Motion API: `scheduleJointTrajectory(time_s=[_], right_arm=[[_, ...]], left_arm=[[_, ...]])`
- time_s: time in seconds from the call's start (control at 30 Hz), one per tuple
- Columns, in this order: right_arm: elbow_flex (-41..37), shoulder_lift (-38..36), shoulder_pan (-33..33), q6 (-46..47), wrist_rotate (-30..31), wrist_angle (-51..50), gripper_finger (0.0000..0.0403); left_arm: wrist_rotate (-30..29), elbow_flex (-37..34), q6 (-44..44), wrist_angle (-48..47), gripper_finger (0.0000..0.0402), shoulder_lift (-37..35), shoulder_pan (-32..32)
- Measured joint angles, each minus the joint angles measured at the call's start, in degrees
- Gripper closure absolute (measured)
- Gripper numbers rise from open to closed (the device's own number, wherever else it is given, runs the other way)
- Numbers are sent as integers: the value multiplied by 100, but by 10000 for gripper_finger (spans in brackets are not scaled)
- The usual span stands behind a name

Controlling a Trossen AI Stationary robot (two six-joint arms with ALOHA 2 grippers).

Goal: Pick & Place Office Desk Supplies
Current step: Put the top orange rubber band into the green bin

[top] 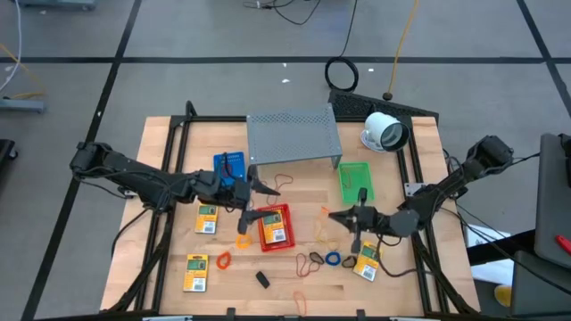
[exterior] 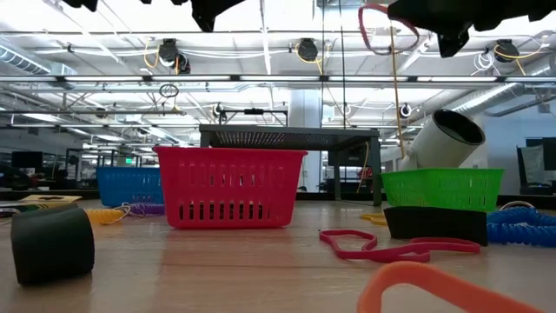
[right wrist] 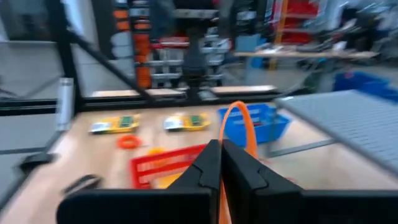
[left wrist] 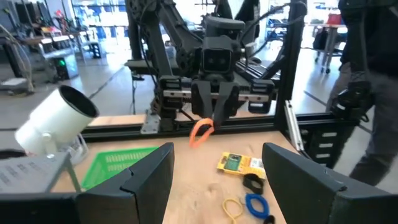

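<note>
My right gripper [top: 337,217] [right wrist: 222,150] hovers above the table between the red basket [top: 275,227] and the green basket [top: 355,182], shut on an orange rubber band [right wrist: 239,121]. My left gripper [top: 264,201] [left wrist: 216,155] is open above the far left corner of the red basket and holds nothing. Yellow packets [top: 207,218] [top: 196,272] [top: 367,261] lie flat on the wood; another lies in the red basket. Red [top: 223,260], brown [top: 312,260] and blue [top: 333,259] bands and a black clip [top: 263,279] lie near the near edge. My right gripper pinches the orange rubber band between its two shut fingertips [right wrist: 210,163]. The fingers point about level toward the table's left. The band's loop [left wrist: 201,132] juts out past the fingertips, lifted clear of the table; in the low view it hangs high above the wood [exterior: 382,30].
The grey perforated shelf [top: 293,136] stands at the far middle, with the blue basket [top: 229,167] at its left and a white round device [top: 384,132] at its right. Black frame rails [top: 159,223] run along both table sides. An orange band [top: 302,297] lies at the near edge.
</note>
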Motion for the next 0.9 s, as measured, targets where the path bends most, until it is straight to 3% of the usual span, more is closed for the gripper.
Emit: scheduleJointTrajectory(time_s=[0.17, 0.43, 0.9], right_arm=[[0, -446, 18, -324, 911, -179, 403], [0, -872, 282, 999, 2668, -1999, 403], [-723, -836, -389, 2122, 2802, -2279, 403]], left_arm=[[0, 0, -9, -9, 147, 0, 118], [2, 0, -120, -536, 147, -2, 245], [1, 0, -616, -738, 147, -2, 243]])
